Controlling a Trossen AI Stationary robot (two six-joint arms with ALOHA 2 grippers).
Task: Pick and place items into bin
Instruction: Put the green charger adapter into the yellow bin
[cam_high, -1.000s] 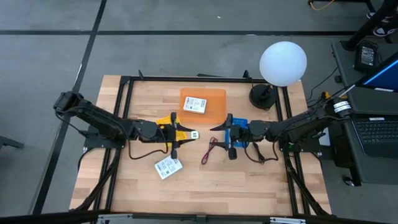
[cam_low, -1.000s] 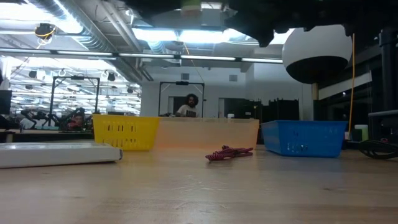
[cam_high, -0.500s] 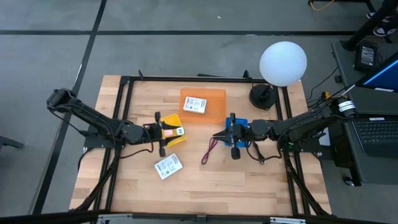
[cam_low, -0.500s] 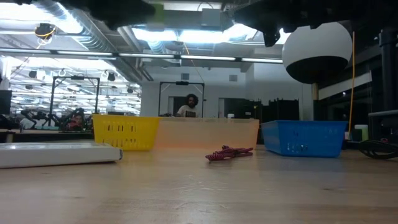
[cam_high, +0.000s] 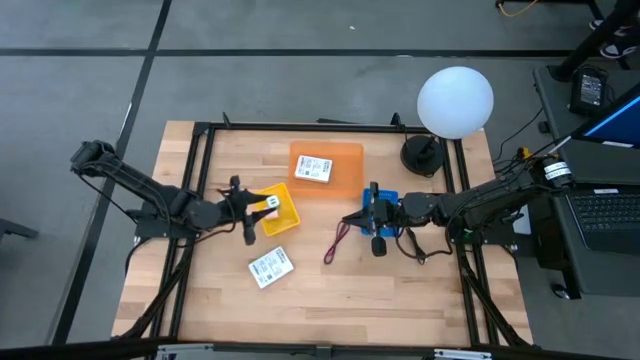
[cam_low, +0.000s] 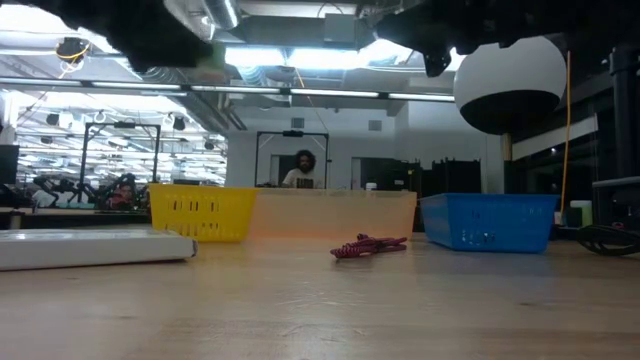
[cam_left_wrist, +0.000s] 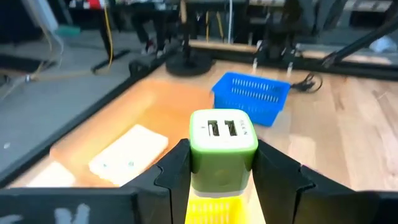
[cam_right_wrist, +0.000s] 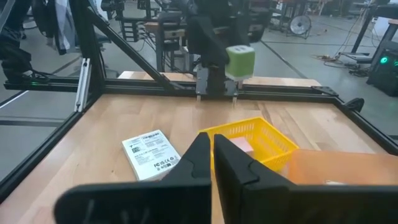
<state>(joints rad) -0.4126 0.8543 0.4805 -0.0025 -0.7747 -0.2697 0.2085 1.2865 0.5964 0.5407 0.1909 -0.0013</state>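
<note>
Green block: a green-and-white cube with two slots on its white face is pinched between the two fingers of the left gripper; in the right wrist view it is seen held in the air above the table.
Left gripper: its jaws are part-way apart, pressed on either side of the cube; it is held over the left edge of the yellow basket.
Pink block: a pink piece is seen lying inside the yellow basket.
Packets: one white labelled packet lies on the table in front of the yellow basket; a second lies in the orange tray at the back.
Red cord: the dark red looped cord lies on the wood between the yellow basket and the blue basket, clear of both.
Right gripper: its jaws are pressed together with nothing between them; it is held above the table just left of the blue basket, near the cord but not touching it.
Background: a white globe lamp stands at the table's far right corner; a person is seen in the room beyond.
</note>
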